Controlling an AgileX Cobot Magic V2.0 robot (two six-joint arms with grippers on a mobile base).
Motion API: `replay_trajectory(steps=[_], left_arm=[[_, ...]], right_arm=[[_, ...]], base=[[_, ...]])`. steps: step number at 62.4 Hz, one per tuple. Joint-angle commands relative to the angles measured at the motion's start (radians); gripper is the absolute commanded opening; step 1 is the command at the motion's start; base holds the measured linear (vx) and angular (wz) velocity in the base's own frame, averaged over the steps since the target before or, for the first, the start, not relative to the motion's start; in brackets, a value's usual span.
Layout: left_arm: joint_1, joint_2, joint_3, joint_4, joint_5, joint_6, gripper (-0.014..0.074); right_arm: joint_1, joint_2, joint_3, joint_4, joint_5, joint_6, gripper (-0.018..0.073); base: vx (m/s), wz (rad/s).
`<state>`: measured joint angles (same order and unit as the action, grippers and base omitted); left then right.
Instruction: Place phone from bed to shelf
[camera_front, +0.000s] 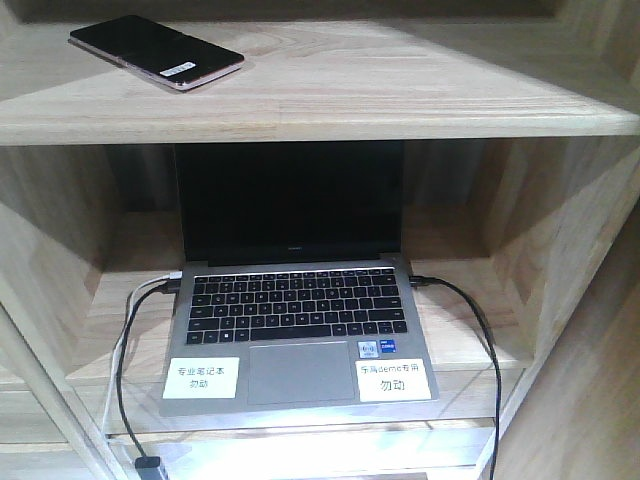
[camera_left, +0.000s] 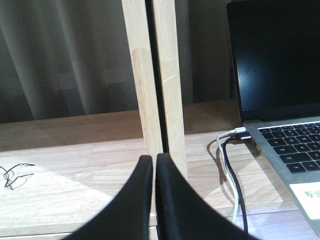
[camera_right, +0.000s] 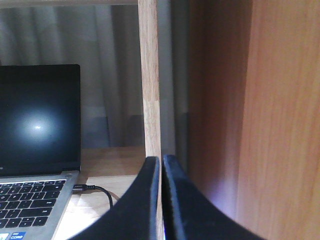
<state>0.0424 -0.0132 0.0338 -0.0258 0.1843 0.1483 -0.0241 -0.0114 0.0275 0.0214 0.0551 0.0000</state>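
Lying flat on the upper board of the shelf (camera_front: 400, 95), near its left end and a little back from the front edge, the phone (camera_front: 156, 52) sits askew with its white barcode sticker toward the front. By the look of it the placing is done; the bed appears in no view.

Below it, in the open compartment, a grey laptop (camera_front: 300, 340) stands open with a dark screen, two white labels on its palm rest and cables (camera_front: 128, 340) plugged in at both sides.

The left pincer (camera_left: 154, 170) is clenched and empty, its black fingers pressed together in front of a pair of wooden uprights (camera_left: 155, 75). The right pincer (camera_right: 161, 172) is likewise clenched on nothing, beside a single upright and an orange-brown side panel (camera_right: 260, 120).

As for handling, the phone is probably a light, stiff slab with a glossy face, likely slippery and easily scratched. Its faint middle seam suggests a folding body, so a hold across the long pinkish-gold edges would seem safer than pinching the ends.

Neither arm shows in the front view, so how far each pincer stands from the phone cannot be told. The whole phone is inside the frame, but the sticker's print is too small to read.
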Motion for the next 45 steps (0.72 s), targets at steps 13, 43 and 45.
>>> replay_trajectory(steps=[13, 43, 45], left_arm=[[-0.004, -0.013, -0.021, -0.009, -0.072, -0.006, 0.0001], [-0.004, -0.013, -0.021, -0.009, -0.072, -0.006, 0.0001], [-0.004, -0.013, -0.021, -0.009, -0.072, -0.006, 0.0001]], right_arm=[[-0.008, -0.012, 0.004, -0.006, -0.077, 0.0, -0.0009], [-0.008, -0.012, 0.004, -0.006, -0.077, 0.0, -0.0009], [-0.008, -0.012, 0.004, -0.006, -0.077, 0.0, -0.0009]], base=[[0.0, 0.0], [0.0, 0.0], [0.0, 0.0]])
